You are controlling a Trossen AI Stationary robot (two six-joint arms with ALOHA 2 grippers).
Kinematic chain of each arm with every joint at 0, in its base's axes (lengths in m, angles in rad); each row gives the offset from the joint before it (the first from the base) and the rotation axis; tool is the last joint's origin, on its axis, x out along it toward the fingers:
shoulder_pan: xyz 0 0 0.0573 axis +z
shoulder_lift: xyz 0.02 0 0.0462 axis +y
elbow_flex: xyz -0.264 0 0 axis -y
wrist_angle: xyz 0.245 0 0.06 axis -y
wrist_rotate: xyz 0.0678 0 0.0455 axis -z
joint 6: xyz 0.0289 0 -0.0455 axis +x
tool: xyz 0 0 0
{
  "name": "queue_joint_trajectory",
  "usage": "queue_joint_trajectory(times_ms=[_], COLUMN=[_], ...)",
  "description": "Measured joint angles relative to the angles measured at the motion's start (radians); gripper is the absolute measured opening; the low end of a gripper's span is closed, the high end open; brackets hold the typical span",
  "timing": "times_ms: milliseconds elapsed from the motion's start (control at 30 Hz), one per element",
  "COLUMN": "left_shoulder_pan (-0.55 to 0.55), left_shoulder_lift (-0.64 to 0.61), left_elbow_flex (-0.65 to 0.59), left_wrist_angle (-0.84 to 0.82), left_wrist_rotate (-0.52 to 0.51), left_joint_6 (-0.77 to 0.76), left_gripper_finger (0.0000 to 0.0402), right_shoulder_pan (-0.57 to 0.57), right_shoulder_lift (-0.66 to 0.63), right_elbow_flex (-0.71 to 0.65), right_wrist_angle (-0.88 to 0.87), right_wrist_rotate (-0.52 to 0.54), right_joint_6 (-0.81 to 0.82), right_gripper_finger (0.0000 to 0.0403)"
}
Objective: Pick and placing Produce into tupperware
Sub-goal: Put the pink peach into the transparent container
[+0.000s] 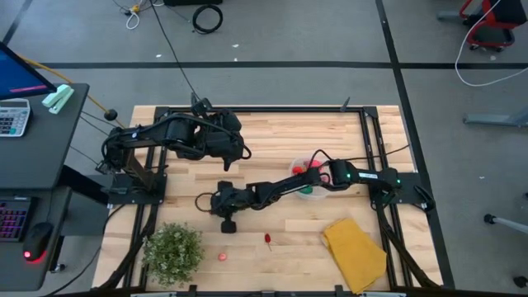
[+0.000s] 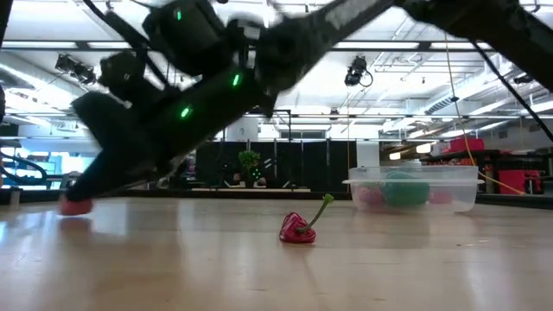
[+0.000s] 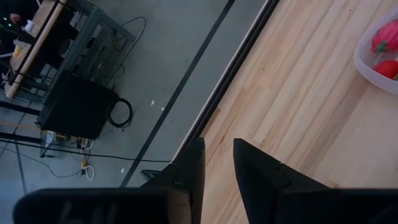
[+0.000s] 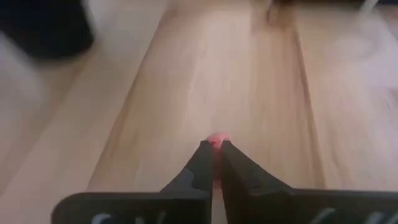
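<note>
Wooden worktop [image 1: 272,136] fills mid-frame overhead; right gripper [image 4: 214,152] is shut and empty near a red produce piece [image 4: 216,142]. Tupperware [image 1: 311,176] centre-right. Left gripper [image 3: 217,165] narrowly parted, holding nothing.

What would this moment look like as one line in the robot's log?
right gripper: shut and empty near small red produce piece, above table | left gripper: idle at far side | tupperware: partly filled | red pepper: on table
</note>
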Motion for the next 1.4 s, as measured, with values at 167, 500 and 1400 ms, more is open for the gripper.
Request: queue_joint_trajectory(times_ms=[167,500,1400], left_shoulder_pan=[0.000,-0.002,-0.002], left_shoulder_lift=[0.000,0.000,0.002], left_elbow_flex=[0.000,0.000,0.000], left_wrist_angle=[0.000,0.000,0.003], left_wrist_rotate=[0.000,0.037,0.105], left_joint_6=[-0.034,-0.110,-0.287], left_gripper_finger=[0.0084,0.0091,0.0083], right_shoulder_pan=[0.025,0.111,0.180], right_shoulder_lift=[-0.173,-0.672,-1.521], right_elbow_flex=[-0.001,-0.284,-1.471], right_wrist_angle=[-0.489,-1.167,-0.442], right_wrist_rotate=[0.143,0.333,0.493], right_joint_6=[-0.092,0.099,0.590], right_gripper_finger=[0.0020,0.0022,0.0025])
